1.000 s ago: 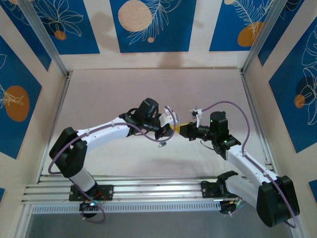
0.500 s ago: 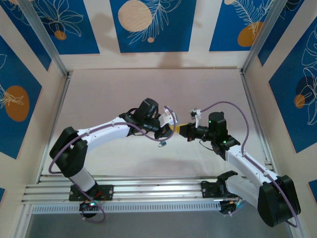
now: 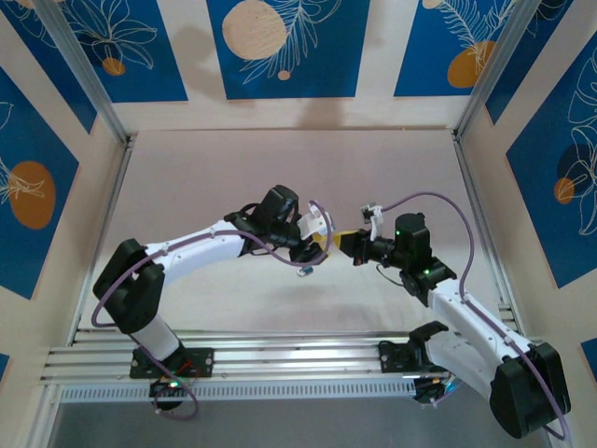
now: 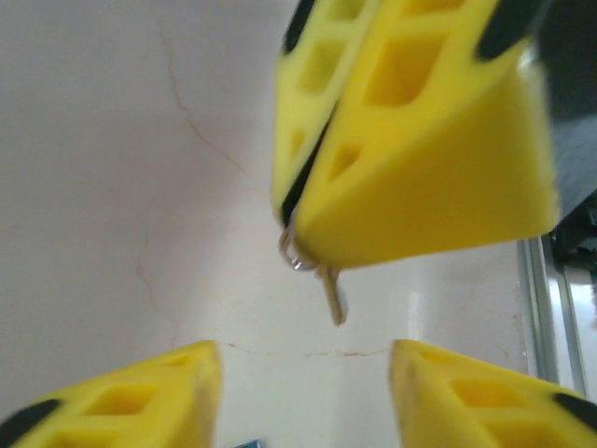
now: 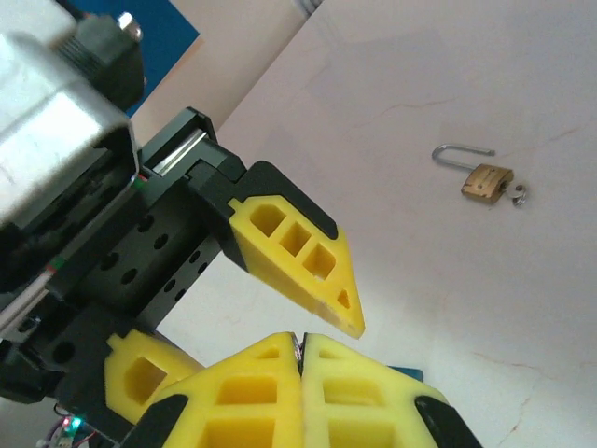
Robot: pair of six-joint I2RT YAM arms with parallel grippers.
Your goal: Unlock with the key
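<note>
Left wrist view, nearest first: left pincer (image 4: 303, 357) is released. Its two yellow fingers sit in the lower left and lower right corners with a wide gap between them. They are wedge-shaped, with moulded rectangular cut-outs and black pads near the base.

Beyond them, entering from the top of the frame, right pincer (image 4: 297, 219) is clenched, the fingers flat against each other. It grips a thin wire key ring (image 4: 295, 254) at the tips. A small silver key (image 4: 333, 299) hangs from the ring, blade pointing down, clear of the left fingers and above the desk (image 4: 112, 187). The desk surface is pale and matte, with fine hairline cracks.

The right wrist view adds the padlock (image 5: 485, 179), which lies on the desk in the upper right of the frame, well apart from both pincers. It has a brass body and a silver U-shaped shackle; I cannot tell whether the shackle is latched. A tiny metal piece (image 5: 518, 196) lies just beside it, too small to identify. This view hides the key behind the closed right fingers.

In the top view both pincers meet tip to tip at mid-desk. A small bluish item (image 3: 303, 272) lies just below them in the frame, unidentified. Aluminium rail (image 3: 280, 359) runs along the bottom, and blue leaf-print wall panels (image 3: 280, 47) stand at the back.
</note>
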